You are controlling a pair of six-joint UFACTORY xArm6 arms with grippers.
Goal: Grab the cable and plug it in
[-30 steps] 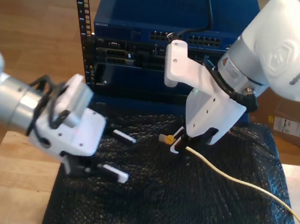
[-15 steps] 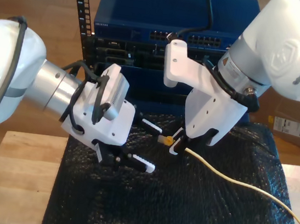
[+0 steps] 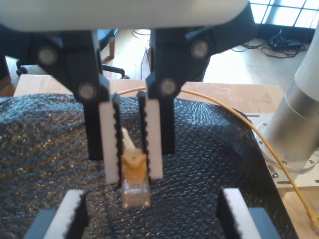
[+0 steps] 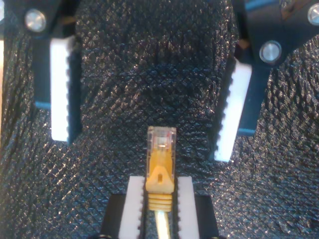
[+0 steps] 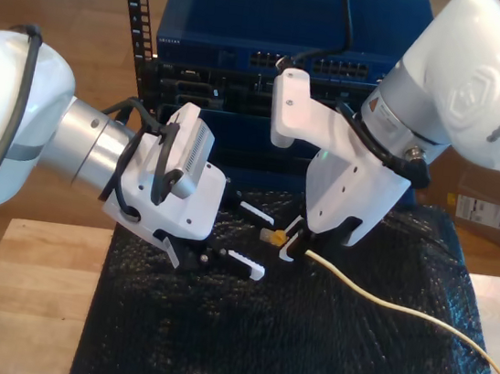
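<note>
The yellow cable [image 5: 382,301] runs across the black mat from the exterior view's right. My second gripper [image 5: 291,240] is shut on its yellow boot, and the clear plug [image 5: 273,236] sticks out past the fingertips. In the second wrist view the plug [image 4: 160,142] projects from my second gripper [image 4: 159,189]. My first gripper [image 5: 257,240] is open, on the exterior view's left, facing the plug tip at close range. The first wrist view has the plug [image 3: 135,191] between its white pads [image 3: 75,211], not touching them.
A black bubble-textured mat [image 5: 301,360] covers the wooden table [image 5: 22,305]. Behind it stands a blue network switch [image 5: 253,21] with rows of ports [image 5: 339,68] in a rack. A cardboard box [image 5: 496,206] sits at the exterior view's right.
My first gripper has swung in from the exterior view's left, and its open fingers now stand near the plug tip. My second gripper has held the cable nearly still.
</note>
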